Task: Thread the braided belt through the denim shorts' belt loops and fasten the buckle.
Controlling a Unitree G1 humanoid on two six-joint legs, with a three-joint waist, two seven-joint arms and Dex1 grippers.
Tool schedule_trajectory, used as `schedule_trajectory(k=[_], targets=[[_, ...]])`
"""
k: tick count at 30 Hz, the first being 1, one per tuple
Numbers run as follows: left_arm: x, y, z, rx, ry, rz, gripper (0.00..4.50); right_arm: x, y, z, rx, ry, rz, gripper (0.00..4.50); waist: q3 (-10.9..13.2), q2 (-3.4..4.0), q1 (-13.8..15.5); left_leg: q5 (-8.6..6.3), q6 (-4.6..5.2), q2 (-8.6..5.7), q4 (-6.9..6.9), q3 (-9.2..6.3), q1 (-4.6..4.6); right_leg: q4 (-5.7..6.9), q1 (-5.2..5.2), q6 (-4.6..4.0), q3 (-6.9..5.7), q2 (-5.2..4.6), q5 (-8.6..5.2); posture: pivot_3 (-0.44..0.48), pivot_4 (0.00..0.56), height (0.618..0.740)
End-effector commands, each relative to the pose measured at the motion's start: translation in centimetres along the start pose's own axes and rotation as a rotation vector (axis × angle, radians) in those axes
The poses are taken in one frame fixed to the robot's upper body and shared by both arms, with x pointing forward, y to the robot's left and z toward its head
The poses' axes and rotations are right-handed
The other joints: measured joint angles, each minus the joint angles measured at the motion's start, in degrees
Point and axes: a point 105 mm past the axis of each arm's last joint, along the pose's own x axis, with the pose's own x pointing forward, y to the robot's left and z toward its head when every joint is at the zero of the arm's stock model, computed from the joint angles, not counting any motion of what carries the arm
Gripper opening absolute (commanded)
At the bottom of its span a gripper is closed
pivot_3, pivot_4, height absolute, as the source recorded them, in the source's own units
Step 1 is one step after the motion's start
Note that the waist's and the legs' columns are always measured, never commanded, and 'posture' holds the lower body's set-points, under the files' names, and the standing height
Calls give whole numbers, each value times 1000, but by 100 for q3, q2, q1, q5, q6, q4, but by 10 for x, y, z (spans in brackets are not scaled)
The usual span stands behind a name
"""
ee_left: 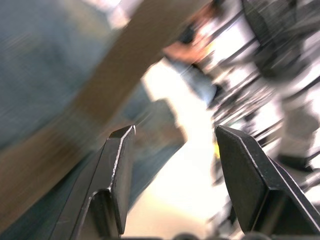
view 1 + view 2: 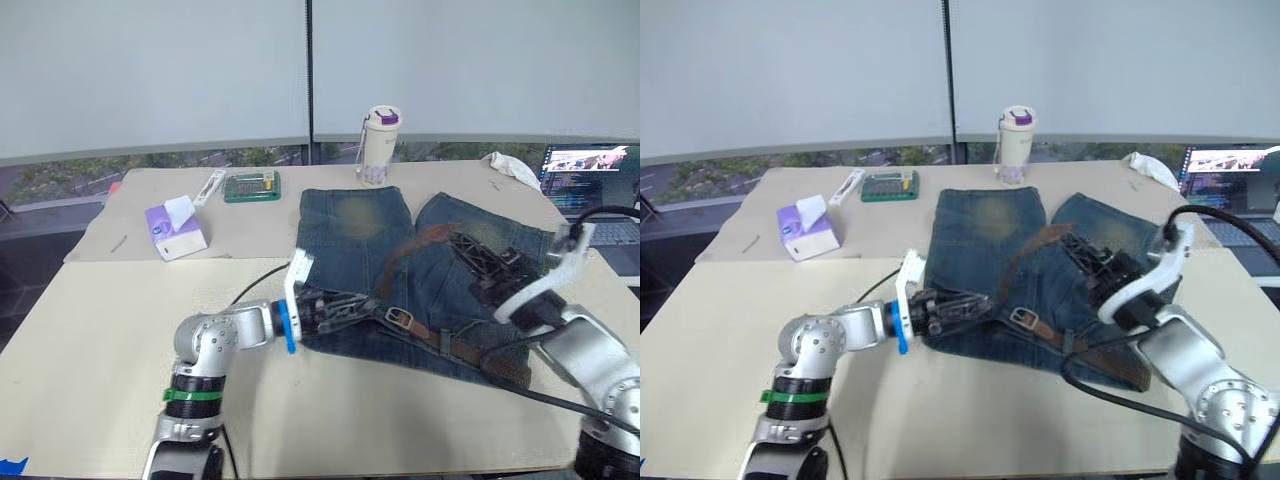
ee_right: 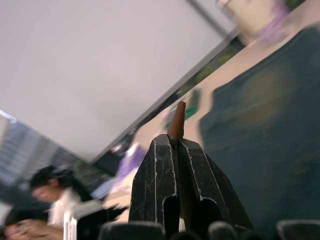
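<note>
Brown braided belt clamped in right pincer; left pincer apart over denim shorts.

Braided belt lies across denim shorts on the table.

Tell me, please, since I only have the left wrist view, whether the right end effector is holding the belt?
Observer: Yes. In the right wrist view the right end effector is shut on the braided belt, whose brown tip pokes out above the fingers.
Operator: Where is the buckle?
Observer: The buckle lies on the denim shorts near the waistband, just beyond the left end effector.
Operator: Is the buckle fastened?
Observer: No, the belt runs loosely over the shorts.
</note>
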Motion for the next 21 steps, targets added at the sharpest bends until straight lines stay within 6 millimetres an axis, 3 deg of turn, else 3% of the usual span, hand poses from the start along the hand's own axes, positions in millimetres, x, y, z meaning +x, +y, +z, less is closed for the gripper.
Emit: schedule_trajectory(k=[1, 5, 8, 16, 21], targets=[[6, -3, 16, -92, -97, -5, 2724, 4, 19, 4, 14, -41, 68, 0, 2, -4, -9, -1, 2, 1, 1, 0, 2, -1, 3, 1, 0, 1, -1, 0, 150, 740], [19, -2, 32, 40, -186, 100, 2724, 8, 21, -2, 27, -32, 77, 0, 2, -4, -18, 0, -1, 4, -1, 3, 5, 2, 1, 2, 2, 9, -1, 0, 150, 740], [17, -14, 44, 225, -244, 105, 2724, 8, 19, 0, 34, -40, 73, 0, 0, 0, -8, 2, -4, 1, -1, 6, 4, 1, 1, 1, 5, 7, -1, 0, 150, 740], [8, -32, 25, 682, -133, 38, 2724, 9, 11, 1, 37, -46, 47, 0, -6, 14, -7, 3, -4, 0, -6, 10, 8, -3, 2, -1, 7, 8, -1, 0, 150, 740], [13, -17, 26, 937, -160, 133, 2724, 11, 11, -2, 40, -37, 48, 0, -7, 16, 18, 3, 3, -2, -6, 9, 6, -9, 4, -2, 7, 3, -1, 0, 150, 740]])
